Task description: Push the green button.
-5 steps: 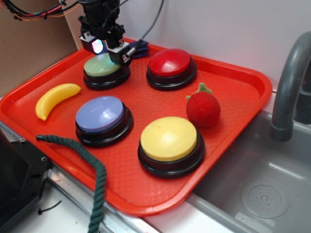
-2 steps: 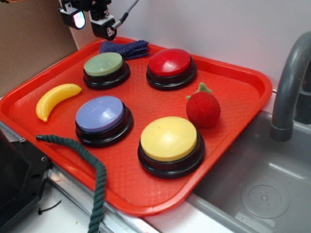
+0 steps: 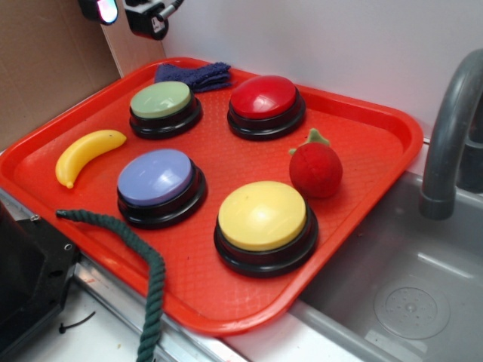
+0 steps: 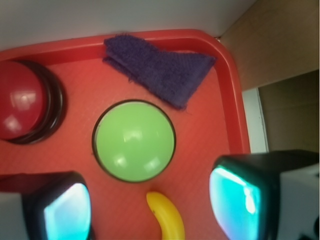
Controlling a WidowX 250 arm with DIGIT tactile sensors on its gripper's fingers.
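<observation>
The green button [image 3: 160, 100], a pale sage-green dome on a black base, sits at the back left of the red tray [image 3: 377, 128]. In the wrist view the green button [image 4: 134, 140] lies below me, just ahead of the jaws. My gripper [image 3: 127, 11] hangs high above the green button, at the top edge of the exterior view. In the wrist view my gripper [image 4: 150, 207] is open and empty, its two lit fingers wide apart, with nothing between them.
On the tray also sit a red button [image 3: 264, 98], a lavender-blue button [image 3: 156, 178], a yellow button [image 3: 262, 216], a toy banana [image 3: 84, 153], a plush strawberry [image 3: 315, 168] and a purple cloth [image 3: 195, 75]. A green rope [image 3: 147, 271] crosses the front edge. A sink and faucet [image 3: 449, 136] are on the right.
My gripper has risen from right on top of the green button to high above it, moving almost straight up. The button stays in place.
</observation>
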